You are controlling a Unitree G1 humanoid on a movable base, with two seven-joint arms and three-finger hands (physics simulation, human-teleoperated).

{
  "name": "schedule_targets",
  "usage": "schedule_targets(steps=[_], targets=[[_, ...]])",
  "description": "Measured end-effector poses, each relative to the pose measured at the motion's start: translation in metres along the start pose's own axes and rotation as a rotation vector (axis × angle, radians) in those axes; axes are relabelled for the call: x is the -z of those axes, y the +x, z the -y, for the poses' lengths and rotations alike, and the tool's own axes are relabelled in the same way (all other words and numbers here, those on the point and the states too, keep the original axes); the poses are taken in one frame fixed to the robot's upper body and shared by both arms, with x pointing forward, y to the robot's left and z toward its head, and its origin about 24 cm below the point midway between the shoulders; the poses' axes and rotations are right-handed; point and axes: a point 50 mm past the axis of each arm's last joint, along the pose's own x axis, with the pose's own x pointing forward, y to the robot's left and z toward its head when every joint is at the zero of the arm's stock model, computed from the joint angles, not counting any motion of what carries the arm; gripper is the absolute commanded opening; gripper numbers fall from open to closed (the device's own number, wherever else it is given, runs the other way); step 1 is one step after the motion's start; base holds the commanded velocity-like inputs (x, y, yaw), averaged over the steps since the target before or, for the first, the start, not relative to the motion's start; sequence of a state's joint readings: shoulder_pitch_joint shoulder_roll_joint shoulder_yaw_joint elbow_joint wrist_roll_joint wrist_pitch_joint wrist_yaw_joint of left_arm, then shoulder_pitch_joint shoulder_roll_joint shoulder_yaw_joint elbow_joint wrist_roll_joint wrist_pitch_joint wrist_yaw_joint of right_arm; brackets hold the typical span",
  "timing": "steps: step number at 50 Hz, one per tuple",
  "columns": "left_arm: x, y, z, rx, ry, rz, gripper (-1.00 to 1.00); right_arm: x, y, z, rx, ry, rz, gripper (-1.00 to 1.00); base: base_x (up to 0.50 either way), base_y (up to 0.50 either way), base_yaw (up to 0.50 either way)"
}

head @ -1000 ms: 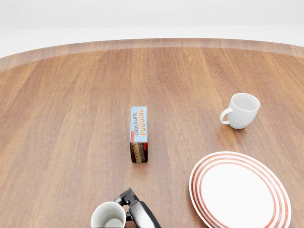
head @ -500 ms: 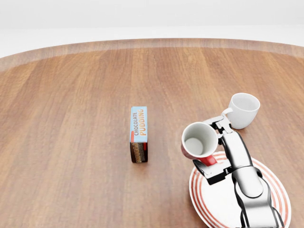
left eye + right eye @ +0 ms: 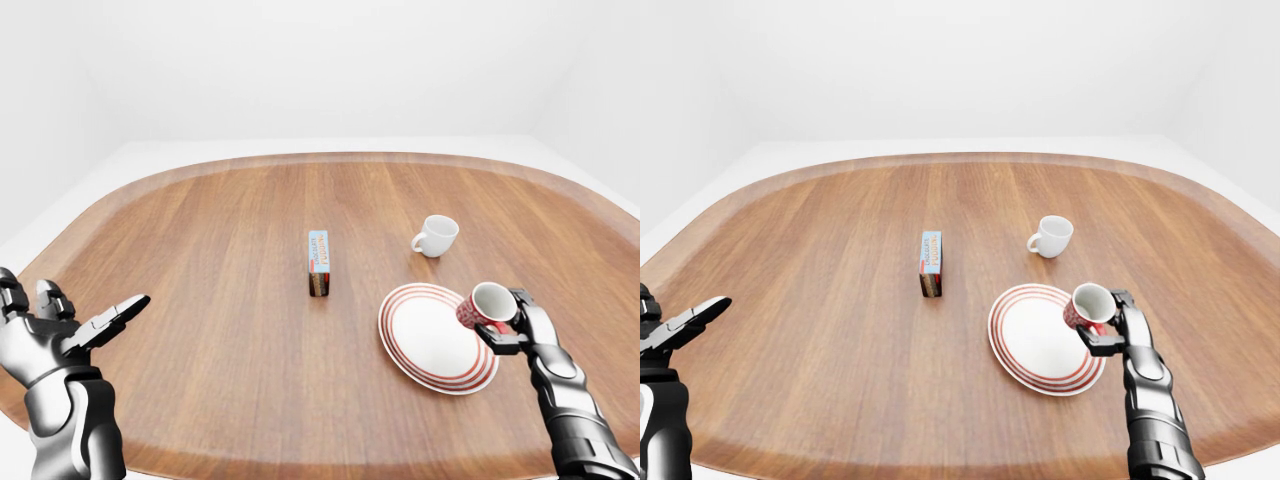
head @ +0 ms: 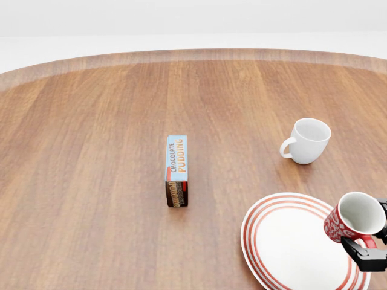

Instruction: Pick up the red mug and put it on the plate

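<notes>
Head view: round wooden desk (image 4: 91,151), visible grain, smooth pale rim. Red mug (image 4: 352,219), glossy, white inside, patterned red wall, tilted, mouth toward 1 to 2 o'clock. It hangs over the 3 o'clock rim of the plate (image 4: 290,244), a flat white disc with red rings. Right hand (image 3: 517,322): fingers (image 4: 369,257) clamped on the mug's handle side. Left hand (image 3: 60,330): fingers apart, holding nothing. White mug (image 4: 307,140) at 1 o'clock from the plate; pudding box (image 4: 177,170) at 9 o'clock.

Bare simulated room, white walls, wooden table (image 3: 230,250)
</notes>
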State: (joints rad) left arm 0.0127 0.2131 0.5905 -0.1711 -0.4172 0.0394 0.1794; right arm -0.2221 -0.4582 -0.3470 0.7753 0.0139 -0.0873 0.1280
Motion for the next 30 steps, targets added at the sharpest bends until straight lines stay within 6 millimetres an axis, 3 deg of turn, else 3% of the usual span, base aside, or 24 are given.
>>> schedule_targets(steps=[15,30], targets=[[-0.001,0.0,0.0,0.0,0.001,0.001,1.0,0.025,-0.001,0.003,0.018,0.046,-0.122,-1.0,0.0,0.0,0.0],[-0.001,-0.001,0.0,-0.001,-0.001,0.001,1.0,0.035,0.007,-0.022,-0.018,0.061,-0.22,-1.0,0.0,0.0,0.0]])
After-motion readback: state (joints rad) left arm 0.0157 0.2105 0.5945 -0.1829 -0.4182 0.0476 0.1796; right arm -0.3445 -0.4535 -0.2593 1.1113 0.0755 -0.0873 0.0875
